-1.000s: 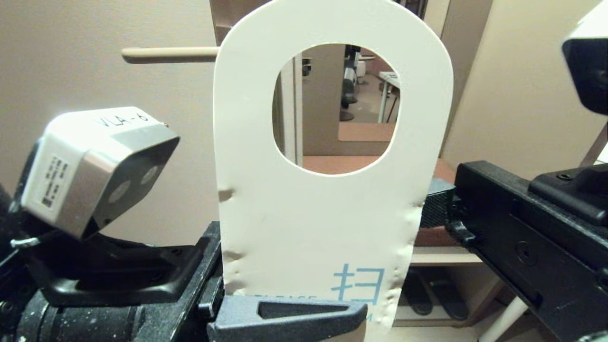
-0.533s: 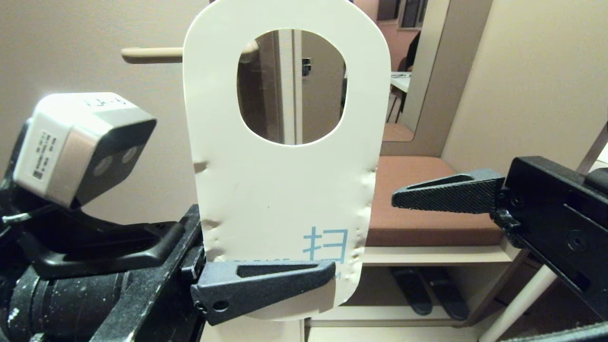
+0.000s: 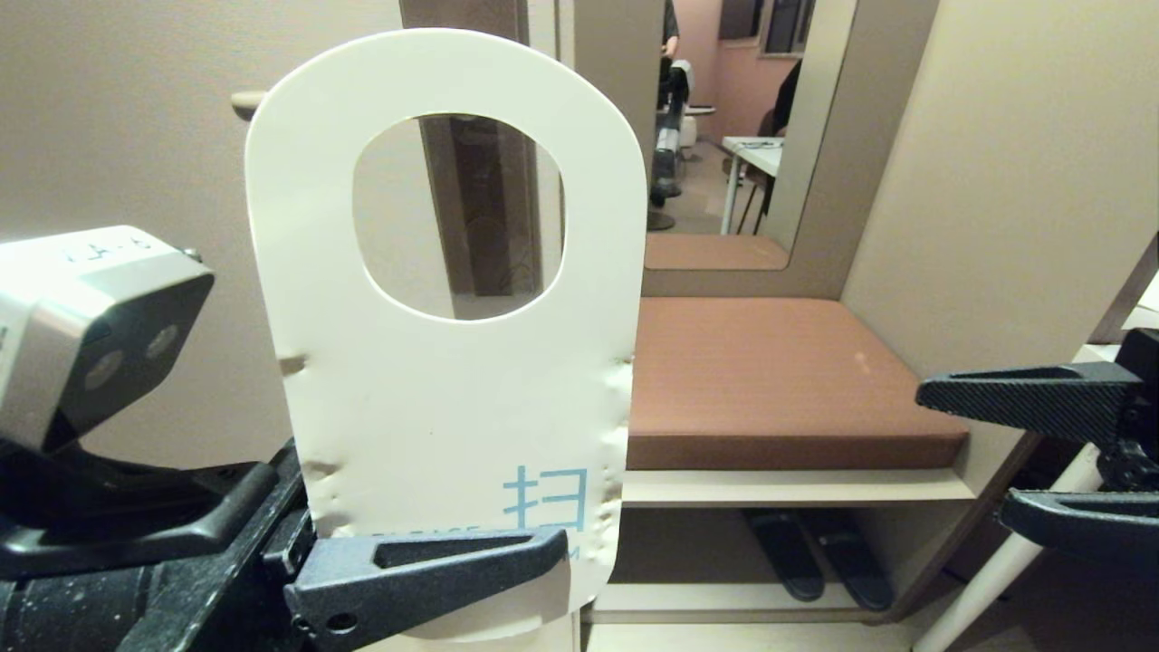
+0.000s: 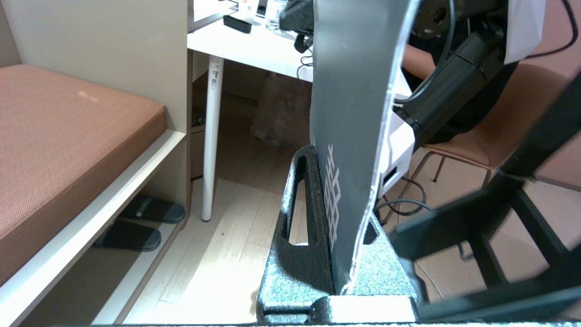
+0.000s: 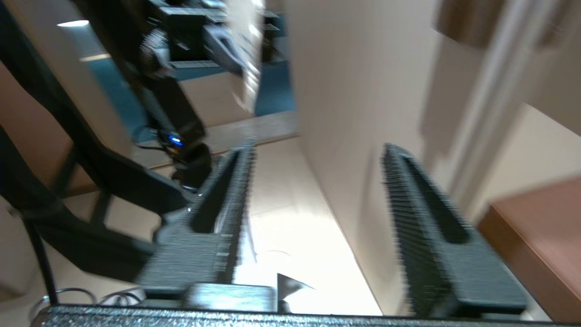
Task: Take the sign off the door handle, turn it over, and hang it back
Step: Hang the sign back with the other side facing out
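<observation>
Sign: the sign (image 3: pixel 453 398) stands upright in mid-air with its white face to the head camera, covering most of the handle (image 3: pixel 244 101); only the lever's tip shows past its left edge.
Left claw: the left claw (image 3: pixel 426 580) is clenched on the sign's bottom edge.
Right claw: the right claw (image 3: pixel 1032 453) is well to the right, fingers apart, holding nothing.
Around: cushioned bench (image 3: pixel 779 380), slippers (image 3: pixel 815 557) on the floor beneath.
Writing: blue "扫" low on the sign; other letters are half hidden.
</observation>
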`<state>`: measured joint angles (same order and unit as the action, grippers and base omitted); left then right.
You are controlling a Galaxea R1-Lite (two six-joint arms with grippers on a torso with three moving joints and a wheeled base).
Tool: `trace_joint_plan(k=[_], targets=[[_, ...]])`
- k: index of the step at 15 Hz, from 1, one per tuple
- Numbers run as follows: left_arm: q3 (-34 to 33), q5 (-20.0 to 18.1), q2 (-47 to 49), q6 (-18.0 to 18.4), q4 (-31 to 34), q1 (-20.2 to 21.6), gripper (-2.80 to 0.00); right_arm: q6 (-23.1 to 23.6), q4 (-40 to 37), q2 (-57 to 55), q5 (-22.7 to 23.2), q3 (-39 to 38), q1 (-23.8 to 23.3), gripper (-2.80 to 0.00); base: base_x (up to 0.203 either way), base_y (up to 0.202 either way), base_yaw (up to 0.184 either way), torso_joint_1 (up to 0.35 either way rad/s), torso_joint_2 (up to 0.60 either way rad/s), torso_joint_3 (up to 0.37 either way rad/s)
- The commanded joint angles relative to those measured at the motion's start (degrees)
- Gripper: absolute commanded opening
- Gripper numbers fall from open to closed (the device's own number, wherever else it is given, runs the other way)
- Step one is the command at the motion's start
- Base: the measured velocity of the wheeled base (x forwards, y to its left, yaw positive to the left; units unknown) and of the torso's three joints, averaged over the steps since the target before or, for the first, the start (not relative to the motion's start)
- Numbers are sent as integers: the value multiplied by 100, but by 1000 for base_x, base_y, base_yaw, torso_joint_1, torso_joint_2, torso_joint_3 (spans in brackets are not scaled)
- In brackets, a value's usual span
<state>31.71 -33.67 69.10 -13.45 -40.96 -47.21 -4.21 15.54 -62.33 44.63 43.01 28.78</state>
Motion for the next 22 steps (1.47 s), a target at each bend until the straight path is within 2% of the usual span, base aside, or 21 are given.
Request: trace_joint_plan(k=[1, 5, 8, 11, 13, 17, 18, 22], targets=[[-153, -17, -257, -9, -13, 2, -280, 6, 11, 538, -115, -433, -325, -280, 0, 0, 0, 0, 0, 0], [-525, 34, -644, -9, 9, 10, -280, 34, 11, 1264, -1320, -1390, -785, -280, 0, 0, 0, 0, 0, 0], [-597, 211, -784, 0, 9, 10, -280, 76, 6, 2010, -2554, -2176, -826, -280, 0, 0, 0, 0, 0, 0], [-806, 238, -893, 16, 1, 10, -280, 422, -77, 2830, -3436, -2989, -830, -280, 0, 0, 0, 0, 0, 0], [-959, 238, -955, 34, -19, 10, -280, 549, -420, 3412, -4008, -3235, -834, -280, 0, 0, 0, 0, 0, 0], [-1056, 238, -1117, 35, -6, 10, -280, 596, -1983, 4663, -5230, -3330, -1024, -280, 0, 0, 0, 0, 0, 0], [-1098, 238, -1183, 34, 0, 10, -280, 605, -2143, 4687, -5460, -3342, -1202, -280, 0, 0, 0, 0, 0, 0], [-1184, 238, -1355, 26, 53, 10, -280, 798, -2574, 4674, -5569, -3360, -2392, -280, 0, 0, 0, 0, 0, 0]])
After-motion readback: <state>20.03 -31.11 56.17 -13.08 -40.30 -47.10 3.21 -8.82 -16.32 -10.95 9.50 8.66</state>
